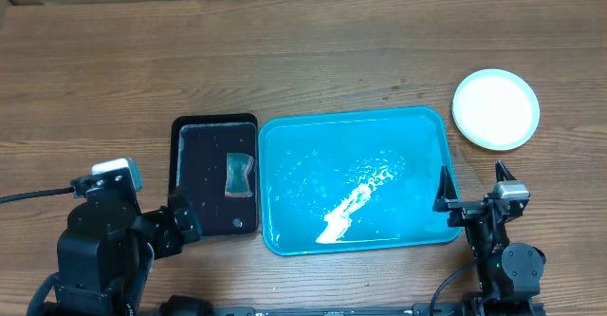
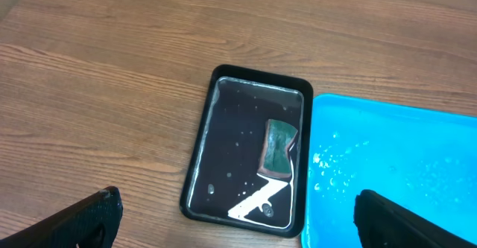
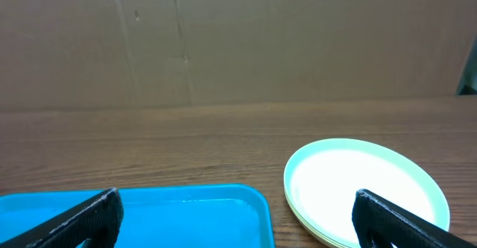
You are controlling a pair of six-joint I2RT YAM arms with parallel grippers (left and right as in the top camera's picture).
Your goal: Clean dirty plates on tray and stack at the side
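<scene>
Ok, status: both pincers are spread wide and hold nothing. The left gripper shows in its wrist view only as two dark fingertips in the bottom corners, with the black tray between them. Overhead puts that arm at the near left corner of the black tray. The right gripper is the same story, tips at the frame's lower corners. Overhead has it at the near right corner of the tray, with its left finger over the tray's right rim. The plates sit on the table off the tray's far right corner, apart from it. Overhead reads them as one pale disc with a white centre. Right wrist shows stacked rims at the near edge, a pale green one on top and yellowish ones under it, at least two, exact count unclear. The tray is teal and wet, with droplets and a bright glare streak in overhead. Left wrist catches only its left part, right wrist only its far right corner. The black tray lies just beside the tray's left edge. A sponge lies in it toward the right side; left wrist shows its green face and brownish edge plus droplets on the tray floor, overhead shows only a greenish block. Right wrist shows a brown board behind the table.
</scene>
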